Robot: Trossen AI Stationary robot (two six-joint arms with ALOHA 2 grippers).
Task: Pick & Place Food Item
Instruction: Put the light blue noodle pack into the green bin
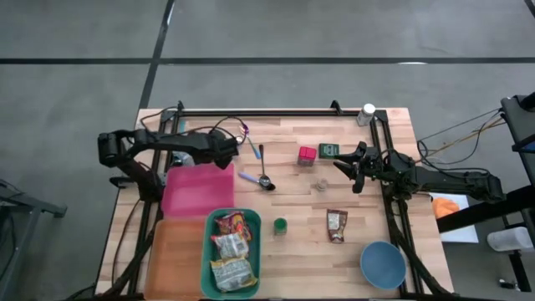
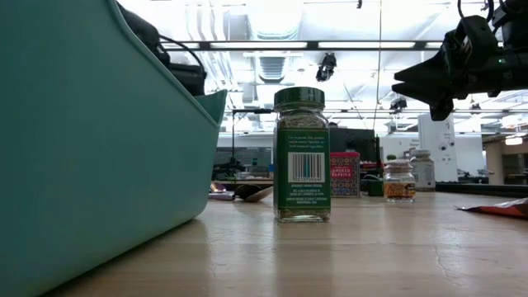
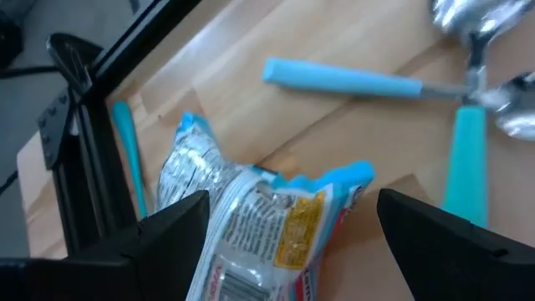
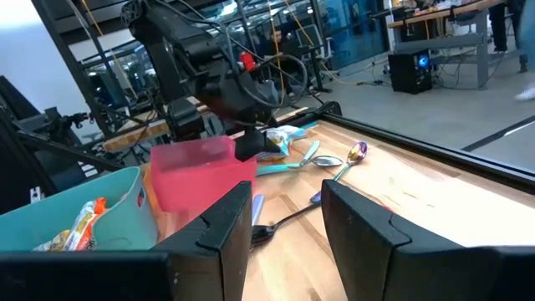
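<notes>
Left end effector (image 1: 236,150) hovers at the pink bin's (image 1: 197,191) far corner, spoons (image 1: 262,170) just beside it; right end effector (image 1: 344,165) hangs near the green tin (image 1: 328,150); snack packet (image 1: 336,226) lies well below it.

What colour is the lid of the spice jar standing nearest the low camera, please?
Dark green. The spice jar's lid shows best in the low view.

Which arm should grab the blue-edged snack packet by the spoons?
Left. Its claw hangs open right over the snack packet, fingers on either side. The right claw sits across the table near the spice boxes, holding nothing.
</notes>
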